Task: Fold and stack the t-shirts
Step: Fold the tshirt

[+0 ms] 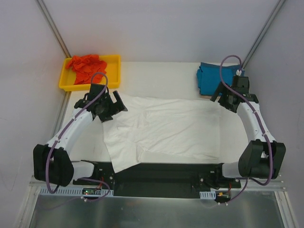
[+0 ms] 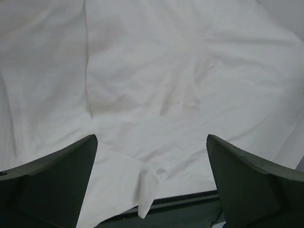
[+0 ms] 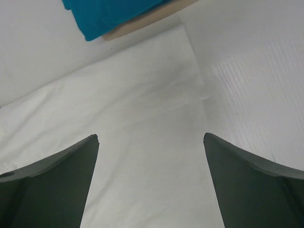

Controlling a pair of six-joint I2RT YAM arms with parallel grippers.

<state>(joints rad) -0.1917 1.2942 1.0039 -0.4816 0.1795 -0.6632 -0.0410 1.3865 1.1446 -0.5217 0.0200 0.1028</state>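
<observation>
The white t-shirt lies spread over the table's middle, one corner hanging over the near edge. It fills the left wrist view and most of the right wrist view. The teal-blue t-shirt lies folded at the far right; its edge shows in the right wrist view. The orange-red t-shirt is crumpled in the yellow tray. My left gripper hovers open and empty over the white shirt's far-left corner. My right gripper hovers open and empty over its far-right corner.
The yellow tray stands at the far left corner. White walls with metal posts close in the left, right and back. A black base bar runs along the near edge. A tan board lies under the teal shirt.
</observation>
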